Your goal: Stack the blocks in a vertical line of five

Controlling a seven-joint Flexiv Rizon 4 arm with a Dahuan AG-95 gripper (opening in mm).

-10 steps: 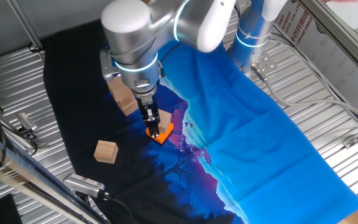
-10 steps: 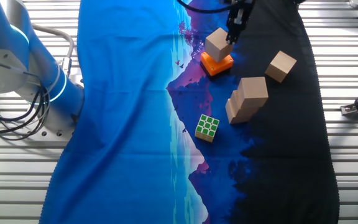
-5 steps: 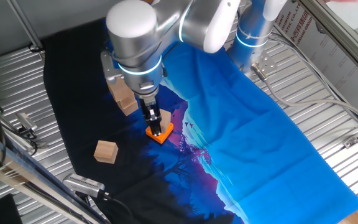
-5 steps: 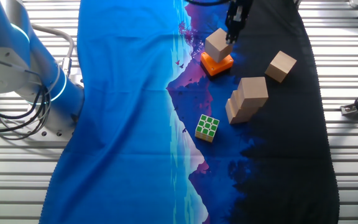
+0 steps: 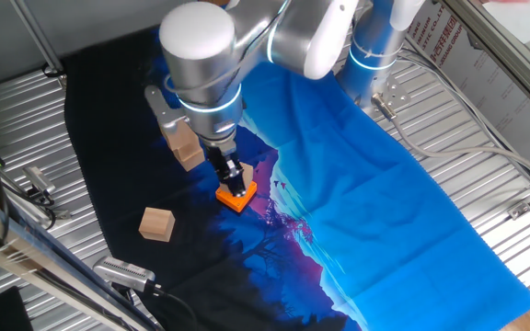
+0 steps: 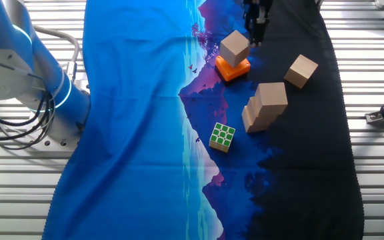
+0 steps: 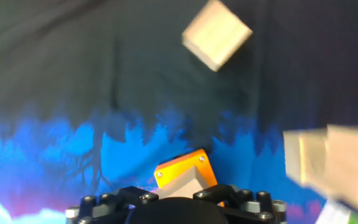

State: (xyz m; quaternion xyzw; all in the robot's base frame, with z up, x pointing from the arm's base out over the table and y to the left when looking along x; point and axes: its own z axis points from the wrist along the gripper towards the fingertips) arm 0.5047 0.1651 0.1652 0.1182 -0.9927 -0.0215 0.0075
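1. The gripper (image 6: 257, 30) hangs above the block on the orange square (image 6: 234, 47); that block sits on the orange square (image 6: 232, 69), on the printed cloth (image 6: 139, 120) that covers the bench.
2. Whether the fingers (image 5: 233, 175) are apart or together I cannot tell: in one fixed view they hide the block, in the other they are a dark shape at its far side, and the hand view shows only the gripper body with the orange square and blocks below it.
3. The other blocks lie on the dark part of the cloth: a lone block (image 6: 302, 71) to one side, and a clustered pair (image 6: 264, 107) touching each other, one seemingly resting partly on the other.
4. No column of five stands yet, so the task looks to be at an early stage.
5. Risk: if the fingers come down off-centre, they could clip the raised block's edge and push it off the orange square.
6. Risk: the clustered pair looks uneven, so building on it could tilt and topple the stack.
7. Risk: the soft cloth gives a poor base, and a tall column on it may lean.
8. The green-and-white cube (image 6: 223, 137) sits well apart.
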